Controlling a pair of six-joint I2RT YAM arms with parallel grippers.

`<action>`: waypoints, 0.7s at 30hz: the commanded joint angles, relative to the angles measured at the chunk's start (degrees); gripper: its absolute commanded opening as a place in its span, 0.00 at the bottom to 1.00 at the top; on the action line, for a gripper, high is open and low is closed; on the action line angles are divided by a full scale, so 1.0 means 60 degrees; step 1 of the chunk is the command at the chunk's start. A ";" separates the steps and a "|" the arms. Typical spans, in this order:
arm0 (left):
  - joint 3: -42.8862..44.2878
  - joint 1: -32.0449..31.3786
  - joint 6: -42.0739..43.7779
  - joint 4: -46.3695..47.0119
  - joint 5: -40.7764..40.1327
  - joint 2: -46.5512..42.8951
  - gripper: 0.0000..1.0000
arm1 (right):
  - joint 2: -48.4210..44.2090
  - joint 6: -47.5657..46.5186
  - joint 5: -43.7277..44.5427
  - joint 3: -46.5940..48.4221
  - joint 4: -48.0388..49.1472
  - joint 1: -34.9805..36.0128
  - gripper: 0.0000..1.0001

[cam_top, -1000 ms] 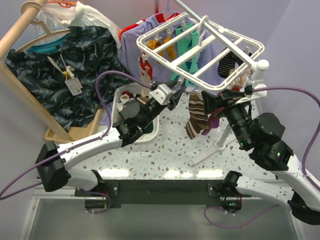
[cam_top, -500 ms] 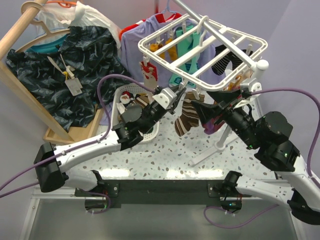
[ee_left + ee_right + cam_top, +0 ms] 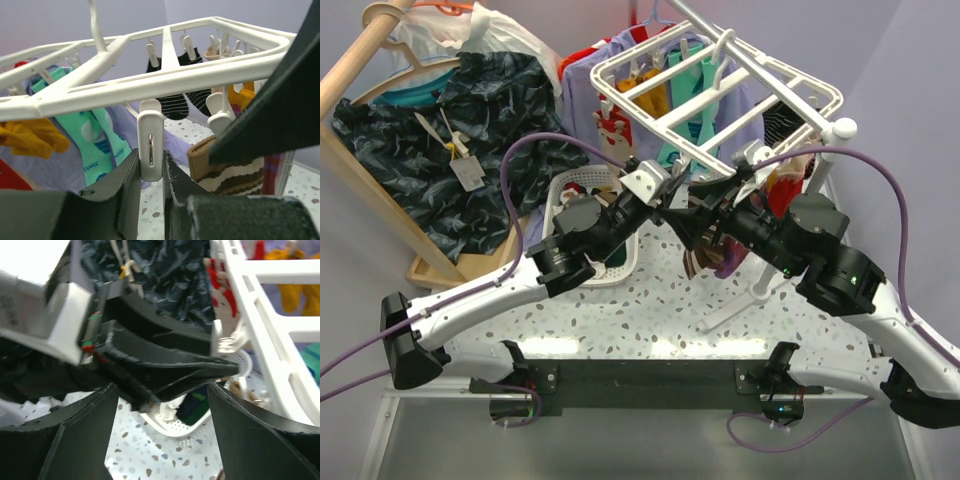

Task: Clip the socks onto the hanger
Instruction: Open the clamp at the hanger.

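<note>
Left tool [image 3: 149,172] is pinched narrow on 1 clip [image 3: 150,135] under the hanger [image 3: 165,82]. Right tool [image 3: 162,386] shows fingers apart. The striped sock [image 3: 227,167] hangs just beside the clip. Close the right tool, then let go of the clip with the left.

White shells link bulky black motor housings on the left arm [image 3: 490,293] and right arm [image 3: 840,275], a looping purple cable [image 3: 506,185] trails from each, and the left tool [image 3: 150,165] and right tool [image 3: 160,395] carry matte black wedge-shaped fingers [image 3: 127,195].
</note>
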 commanded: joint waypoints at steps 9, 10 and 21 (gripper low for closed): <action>0.0242 -0.0153 -0.0528 -0.0878 0.1472 -0.0483 0.00 | -0.0824 0.0161 0.4360 -0.0263 0.0318 -0.0067 0.75; 0.0242 -0.0153 -0.0543 -0.0922 0.1487 -0.0483 0.00 | -0.0897 0.0190 0.4199 -0.0279 0.0378 -0.0067 0.74; 0.0564 -0.0154 -0.0851 -0.1069 0.1736 -0.0263 0.00 | -0.1015 0.1566 0.2411 -0.0074 0.0539 -0.0081 0.68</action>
